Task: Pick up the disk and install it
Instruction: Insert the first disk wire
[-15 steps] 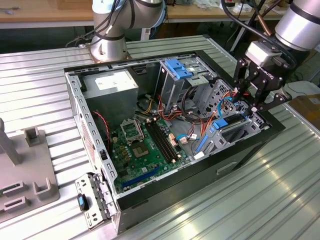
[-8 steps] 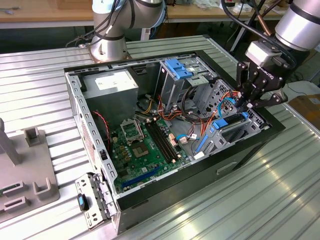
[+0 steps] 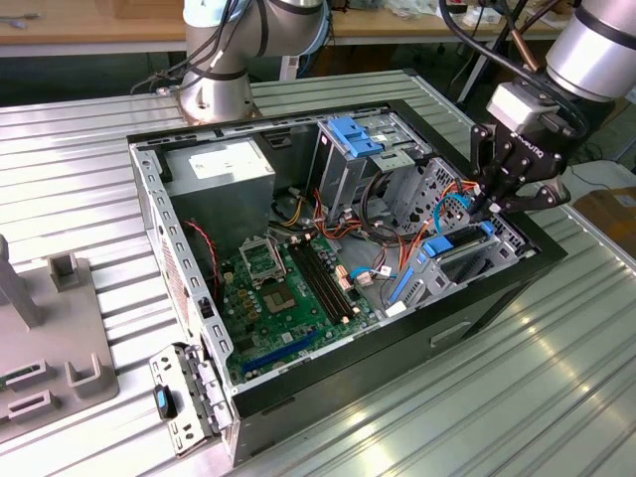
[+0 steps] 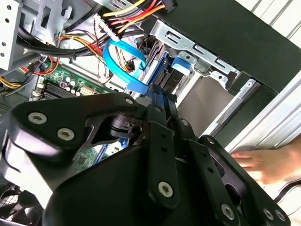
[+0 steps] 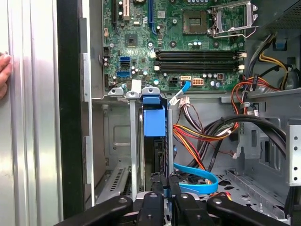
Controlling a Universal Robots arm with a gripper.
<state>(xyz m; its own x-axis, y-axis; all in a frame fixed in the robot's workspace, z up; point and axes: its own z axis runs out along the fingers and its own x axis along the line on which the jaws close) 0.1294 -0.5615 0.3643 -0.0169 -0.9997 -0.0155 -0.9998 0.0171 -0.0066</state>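
At exterior view's right, gripper [image 3: 484,211] clamped on blue cable's plug, disk [image 5: 154,139] edge-on in bay [image 5: 133,141] — insertion step judged in hand — square alignment needed.

Silver arm [image 3: 596,45] at the exterior view's right; wrist [image 3: 519,105] angled downward; hand [image 3: 489,207] vertical, fingers [image 5: 156,197] close together

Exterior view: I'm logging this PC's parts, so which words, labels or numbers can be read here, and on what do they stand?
Power supply box: white label, print too small to read.
Gripper: white lettering on its body, a maker's mark, not quoted.
Motherboard: any markings too small to read.
Nothing else bears text that can be read.
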